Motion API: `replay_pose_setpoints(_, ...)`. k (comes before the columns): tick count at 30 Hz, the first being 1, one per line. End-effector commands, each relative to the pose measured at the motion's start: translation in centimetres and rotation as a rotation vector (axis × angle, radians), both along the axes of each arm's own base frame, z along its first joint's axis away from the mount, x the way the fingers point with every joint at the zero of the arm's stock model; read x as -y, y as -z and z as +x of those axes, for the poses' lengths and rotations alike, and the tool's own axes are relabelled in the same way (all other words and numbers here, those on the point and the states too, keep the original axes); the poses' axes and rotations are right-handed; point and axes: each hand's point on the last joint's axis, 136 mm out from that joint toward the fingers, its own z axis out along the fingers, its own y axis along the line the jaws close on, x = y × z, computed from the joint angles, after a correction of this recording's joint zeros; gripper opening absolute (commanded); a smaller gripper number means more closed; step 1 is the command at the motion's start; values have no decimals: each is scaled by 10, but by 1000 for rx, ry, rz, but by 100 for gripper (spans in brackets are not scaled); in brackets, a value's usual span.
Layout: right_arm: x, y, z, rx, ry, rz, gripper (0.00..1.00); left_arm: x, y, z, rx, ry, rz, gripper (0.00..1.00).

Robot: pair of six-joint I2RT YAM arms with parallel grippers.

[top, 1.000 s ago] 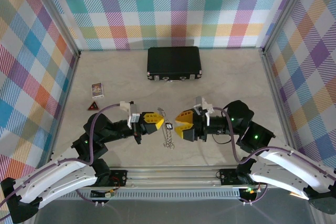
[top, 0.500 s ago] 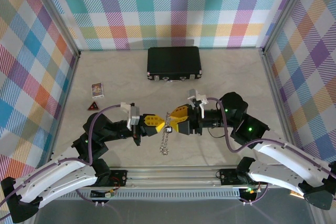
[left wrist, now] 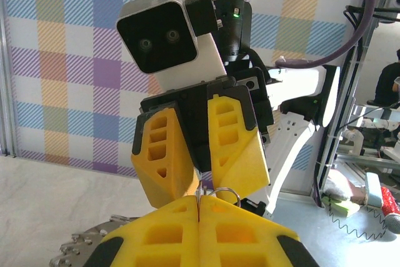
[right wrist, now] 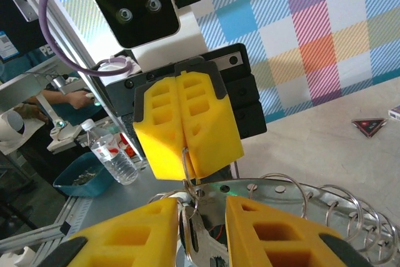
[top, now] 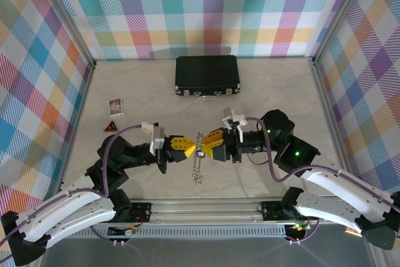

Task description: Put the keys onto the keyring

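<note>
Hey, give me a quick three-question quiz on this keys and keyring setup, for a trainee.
1. True or false: the left tool is shut on the keyring.
2. The keys are: A, between the left tool and the right tool; B, in a bowl; C, against the left wall.
3. What lies nearest the back wall?
Key: 1 true; 2 A; 3 the black case.
</note>
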Motion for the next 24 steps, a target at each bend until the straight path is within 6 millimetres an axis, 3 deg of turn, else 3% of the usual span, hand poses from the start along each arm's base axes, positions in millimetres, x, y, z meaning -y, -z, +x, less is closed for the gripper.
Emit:
replay_pose_setpoints(1, 1, -14, -6, 31, -36, 50, 25, -7, -29, -5, 60, 2, -79, 0)
replay_pose_setpoints(9, 0, -16, -5, 34, -37, 64, 22, -6, -25, -3, 45, 1, -74, 0)
replay_pose_setpoints(24, -7, 0, -5, 22, -50, 10, 15, -5, -25, -2, 41, 2, -74, 0)
